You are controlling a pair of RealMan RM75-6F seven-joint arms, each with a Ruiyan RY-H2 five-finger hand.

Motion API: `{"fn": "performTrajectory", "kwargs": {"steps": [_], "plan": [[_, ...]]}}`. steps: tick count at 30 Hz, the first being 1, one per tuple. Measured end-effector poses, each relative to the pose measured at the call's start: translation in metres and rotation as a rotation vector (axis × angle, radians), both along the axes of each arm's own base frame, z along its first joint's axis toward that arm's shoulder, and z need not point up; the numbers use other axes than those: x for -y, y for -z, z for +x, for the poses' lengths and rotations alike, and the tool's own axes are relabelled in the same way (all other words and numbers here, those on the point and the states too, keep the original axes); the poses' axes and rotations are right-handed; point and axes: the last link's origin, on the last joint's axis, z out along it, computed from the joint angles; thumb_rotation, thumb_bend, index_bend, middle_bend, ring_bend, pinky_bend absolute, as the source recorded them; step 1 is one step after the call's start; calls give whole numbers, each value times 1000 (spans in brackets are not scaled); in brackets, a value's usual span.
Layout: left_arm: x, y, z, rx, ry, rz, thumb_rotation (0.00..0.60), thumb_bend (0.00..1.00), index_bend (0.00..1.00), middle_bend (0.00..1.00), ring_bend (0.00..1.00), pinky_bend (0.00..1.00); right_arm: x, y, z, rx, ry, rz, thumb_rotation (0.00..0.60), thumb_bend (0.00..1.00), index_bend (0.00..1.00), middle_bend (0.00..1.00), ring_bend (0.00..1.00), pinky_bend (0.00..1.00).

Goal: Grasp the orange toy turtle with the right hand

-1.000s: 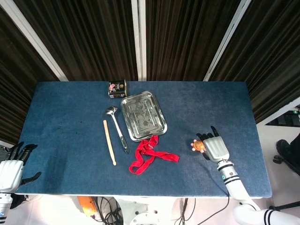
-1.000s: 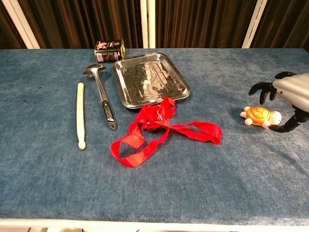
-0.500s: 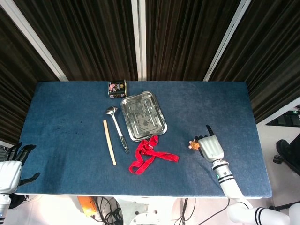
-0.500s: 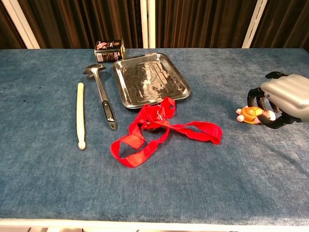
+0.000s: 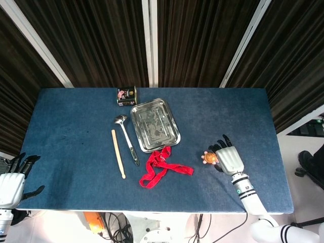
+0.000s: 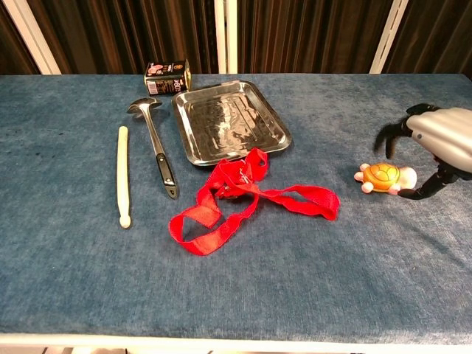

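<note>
The orange toy turtle (image 5: 209, 158) (image 6: 382, 177) lies on the blue table at the right, its pale head pointing toward my right hand. My right hand (image 5: 229, 159) (image 6: 442, 140) hovers just right of it and slightly over it, fingers spread apart above the shell. The thumb reaches in low beside the turtle's head. Nothing is gripped. My left hand (image 5: 11, 182) hangs off the table's near left corner with fingers extended and empty; only the head view shows it.
A red ribbon (image 6: 243, 195) lies crumpled left of the turtle. Behind it sits a steel tray (image 6: 276, 140), with a ladle (image 6: 156, 147), a wooden stick (image 6: 122, 175) and a small can (image 6: 167, 76) further left. The table's right edge runs close beyond my right hand.
My right hand had curled around the turtle half a second ago; now its fingers have spread and lifted off. The turtle has slid slightly left. The left hand has not moved.
</note>
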Motion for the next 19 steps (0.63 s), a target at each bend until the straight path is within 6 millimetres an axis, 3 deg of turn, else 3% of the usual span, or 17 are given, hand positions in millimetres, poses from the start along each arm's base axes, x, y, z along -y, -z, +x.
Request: {"fn": "performTrajectory", "kwargs": {"steps": [9, 14, 19], "plan": [[0, -2, 11, -2, 13, 8, 600, 133, 147, 139, 0, 106, -25, -44, -12, 68, -2, -84, 600, 0, 0, 0, 0, 0], [-1, -5, 13, -7, 23, 21, 600, 133, 147, 125, 0, 103, -61, -89, -39, 56, 69, -169, 600, 0, 0, 0, 0, 0], [2, -7, 14, -9, 30, 41, 600, 133, 147, 109, 0, 101, -95, -119, -66, 63, 174, -222, 600, 6, 0, 0, 0, 0]]}}
